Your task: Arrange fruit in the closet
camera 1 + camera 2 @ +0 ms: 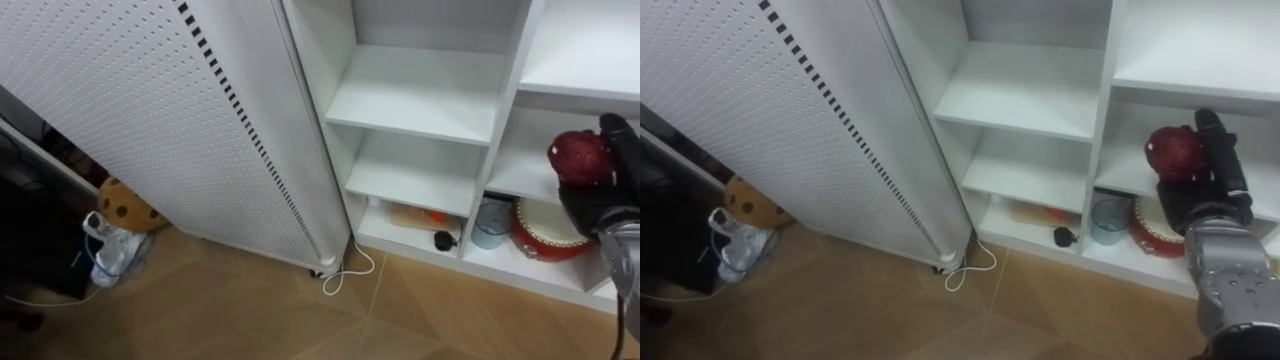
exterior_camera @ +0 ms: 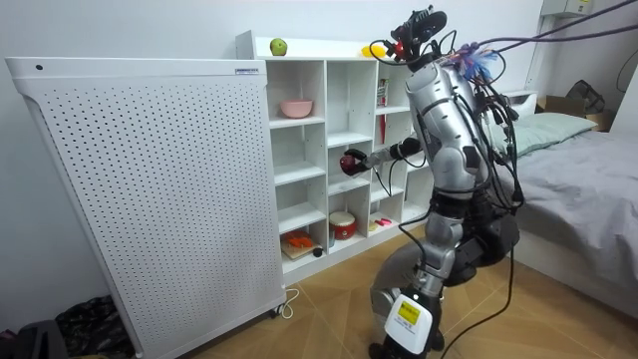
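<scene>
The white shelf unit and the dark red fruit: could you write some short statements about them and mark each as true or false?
1. The robot's right hand holds the dark red round fruit. True.
2. The fruit lies on a shelf board, free of the hand. False: it is in the hand, in front of the white shelf unit.
3. A green apple lies on top of the shelf unit. True.
4. The pink bowl stands in the lowest row. False: it stands in a top compartment.
5. A red round tin stands in the lowest row. True.
</scene>
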{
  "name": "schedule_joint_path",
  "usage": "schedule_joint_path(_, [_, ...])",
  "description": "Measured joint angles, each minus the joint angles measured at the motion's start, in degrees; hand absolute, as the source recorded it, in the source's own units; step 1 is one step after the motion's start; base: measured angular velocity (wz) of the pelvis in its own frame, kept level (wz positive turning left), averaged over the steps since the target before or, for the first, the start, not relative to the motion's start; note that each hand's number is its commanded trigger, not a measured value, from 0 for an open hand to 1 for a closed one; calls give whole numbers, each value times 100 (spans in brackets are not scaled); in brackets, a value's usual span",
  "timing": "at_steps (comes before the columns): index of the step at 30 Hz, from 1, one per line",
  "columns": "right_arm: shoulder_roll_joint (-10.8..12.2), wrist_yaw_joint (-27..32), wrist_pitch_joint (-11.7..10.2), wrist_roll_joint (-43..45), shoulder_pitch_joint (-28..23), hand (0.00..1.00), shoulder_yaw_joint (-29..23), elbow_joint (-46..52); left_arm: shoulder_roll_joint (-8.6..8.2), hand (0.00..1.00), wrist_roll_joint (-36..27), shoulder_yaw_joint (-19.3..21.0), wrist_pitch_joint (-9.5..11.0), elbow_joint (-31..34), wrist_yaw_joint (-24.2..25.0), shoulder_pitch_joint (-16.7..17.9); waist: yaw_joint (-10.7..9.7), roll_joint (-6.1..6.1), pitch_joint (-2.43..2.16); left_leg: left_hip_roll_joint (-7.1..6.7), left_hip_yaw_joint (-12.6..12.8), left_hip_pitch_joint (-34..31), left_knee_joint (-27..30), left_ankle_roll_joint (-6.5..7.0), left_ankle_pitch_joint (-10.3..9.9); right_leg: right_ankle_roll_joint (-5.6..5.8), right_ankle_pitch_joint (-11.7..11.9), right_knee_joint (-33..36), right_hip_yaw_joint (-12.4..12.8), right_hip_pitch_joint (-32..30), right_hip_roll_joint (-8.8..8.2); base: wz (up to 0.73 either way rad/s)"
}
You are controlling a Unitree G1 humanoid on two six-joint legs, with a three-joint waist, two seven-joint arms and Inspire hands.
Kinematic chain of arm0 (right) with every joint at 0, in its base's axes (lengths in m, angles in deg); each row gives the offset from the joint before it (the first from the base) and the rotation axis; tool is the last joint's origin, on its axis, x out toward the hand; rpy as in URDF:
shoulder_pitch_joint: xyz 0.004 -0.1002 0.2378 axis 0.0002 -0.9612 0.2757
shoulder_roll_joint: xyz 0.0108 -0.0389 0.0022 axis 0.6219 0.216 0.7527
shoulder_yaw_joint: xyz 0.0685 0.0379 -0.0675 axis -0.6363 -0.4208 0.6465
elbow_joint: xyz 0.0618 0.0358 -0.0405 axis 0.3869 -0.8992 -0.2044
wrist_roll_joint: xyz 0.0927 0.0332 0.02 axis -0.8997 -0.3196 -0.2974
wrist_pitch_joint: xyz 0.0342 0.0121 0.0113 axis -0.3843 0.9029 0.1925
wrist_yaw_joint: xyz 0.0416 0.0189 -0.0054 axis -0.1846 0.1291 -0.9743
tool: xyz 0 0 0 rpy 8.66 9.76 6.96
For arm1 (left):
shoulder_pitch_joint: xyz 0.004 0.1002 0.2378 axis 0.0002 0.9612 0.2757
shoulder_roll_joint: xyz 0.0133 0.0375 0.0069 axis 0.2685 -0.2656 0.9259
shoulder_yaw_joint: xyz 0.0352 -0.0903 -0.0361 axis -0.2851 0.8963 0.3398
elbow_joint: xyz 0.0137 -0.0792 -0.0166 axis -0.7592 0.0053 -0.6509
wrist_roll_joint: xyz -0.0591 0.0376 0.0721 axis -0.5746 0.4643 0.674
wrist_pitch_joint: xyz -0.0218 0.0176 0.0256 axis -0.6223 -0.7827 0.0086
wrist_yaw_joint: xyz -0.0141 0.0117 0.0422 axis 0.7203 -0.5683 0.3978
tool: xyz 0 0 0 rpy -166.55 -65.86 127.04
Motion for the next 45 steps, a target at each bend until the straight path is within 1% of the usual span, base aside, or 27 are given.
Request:
schedule_joint_path(1, [-27, 37, -5, 58, 9, 0, -28, 0, 23, 0, -1, 1, 1, 43, 9, 67, -5, 3, -2, -1, 5, 0, -3, 2, -2, -1, 0, 0, 0, -2, 5, 0])
schedule_joint_path(4, [-140, 177, -59, 170, 12, 0, -27, -1, 88, 0, 0, 2, 10, 61, 23, 99, 1, 4, -3, 4, 43, -3, -11, 15, 4, -20, 11, 0, 13, -18, 23, -1])
schedule_joint_path(6, [-187, 225, -113, 232, 16, 0, -25, -58, 111, 0, -1, 2, 16, 60, 23, 99, 13, 4, -3, 8, 52, 21, -11, 37, 15, -36, 21, 2, 32, -11, 27, -6])
schedule_joint_path(10, [-263, 288, -127, 246, 22, 0, -16, -191, 128, 0, -1, -7, 40, 89, 28, 103, -4, 12, -2, 12, 61, 59, -19, 38, -9, -35, -7, 4, 30, 19, 21, -1])
schedule_joint_path(16, [-264, 451, -124, 240, 22, 0, -21, -196, 131, 0, -3, -7, 39, 91, 28, 111, -13, 12, -2, 19, 60, 69, -15, 28, -24, -44, -15, 24, 28, 23, 23, 0])
schedule_joint_path(21, [-301, 468, -108, 213, 22, 0, -23, -302, 137, 0, -1, -4, 40, 130, 28, 142, -40, 10, -2, 31, 58, 79, -12, 29, -35, -44, -18, 9, 26, 39, 37, 0])
schedule_joint_path(23, [-333, 471, -107, 206, 22, 0, -23, -361, 141, 0, -1, -4, 42, 134, 27, 143, -41, 9, -1, 40, 59, 80, -8, 29, -39, -42, -18, -1, 32, 44, 53, -3])
schedule_joint_path(25, [-340, 493, -106, 143, 22, 0, -23, -364, 156, 0, -2, -3, 43, 139, 23, 172, -41, 9, -1, 100, 66, 80, -3, 25, -52, -38, -11, -57, 7, 67, 100, -11])
schedule_joint_path(26, [-347, 493, -107, 138, 22, 0, -22, -364, 161, 0, -4, -3, 42, 143, 23, 179, -39, 9, -1, 109, 63, 81, -3, 23, -53, -43, -8, -69, -11, 76, 100, -8])
schedule_joint_path(30, [-387, 495, -108, 134, 22, 0, -23, -367, 172, 0, -4, -3, 42, 187, 23, 204, -102, 10, -1, 124, 63, 102, -8, 18, -57, -62, 3, -91, -33, 108, 110, 0])
schedule_joint_path(34, [-388, 493, -108, 134, 22, 0, -15, -375, 176, 0, -4, -3, 40, 201, 23, 205, -101, 10, -1, 128, 69, 132, -27, 16, -66, -61, 3, -112, -15, 125, 127, -1])
schedule_joint_path(37, [-386, 483, -101, 135, 22, 0, 41, -430, 183, 0, -3, -5, 23, 298, 34, 211, -91, 9, -1, 143, 68, 144, -55, 13, -67, -43, 13, -149, 20, 125, 191, -2])
schedule_joint_path(40, [-386, 365, -93, 83, 22, 0, 75, -486, 187, 0, -8, -5, 4, 352, 72, 212, -82, 4, 2, 194, 128, 158, -84, 3, -73, -75, 35, -180, 10, 130, 199, -6])
schedule_joint_path(44, [-370, 299, -84, -46, 9, 0, 71, -621, 193, 0, -16, -4, 7, 407, 203, 210, -110, 1, 5, 198, 152, 221, -100, -3, -76, -86, 29, -181, 7, 188, 198, 0])
schedule_joint_path(45, [-349, 296, -55, -91, -80, 0, 68, -638, 193, 0, -15, -4, 7, 390, 254, 210, -109, 2, 10, 203, 166, 332, -118, -3, -76, -86, 20, -195, 5, 297, 198, 0])
